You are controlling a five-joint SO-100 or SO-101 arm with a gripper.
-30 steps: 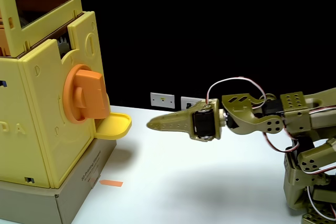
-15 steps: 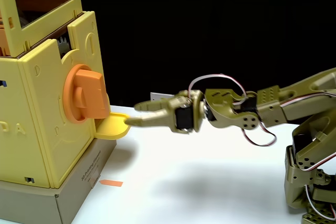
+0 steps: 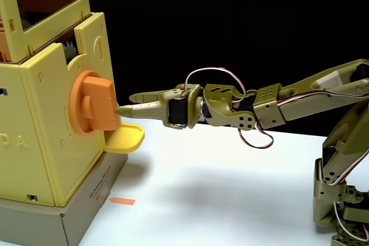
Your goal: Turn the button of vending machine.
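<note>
Now you're right at the machine: the olive-green two-finger gripper (image 3: pixel 125 102) reaches in from the right of the frame, and its lower fingertip sits at the right edge of the large orange plastic knob with the blocky bar across its disc (image 3: pixel 95 103). That button sits at left centre of the frame, on the front face of the big pale-yellow plastic vending machine (image 3: pixel 43 136), just above the pale yellow rounded tray (image 3: pixel 128 137) that juts out over the white table (image 3: pixel 230 188).

Your jaws stand well parted, one finger above the other, gripping nothing yet. The upper finger hangs a little back from the knob; the lower one looks to be touching or just shy of it, and from this side angle you can't be sure which.

So you're at the end of the approach, with the grasp not yet made. As I read it, the next move wants a wider opening, a push further in so the fingers straddle the thick bar, then a squeeze and a wrist roll. Watch the tray below.
</note>
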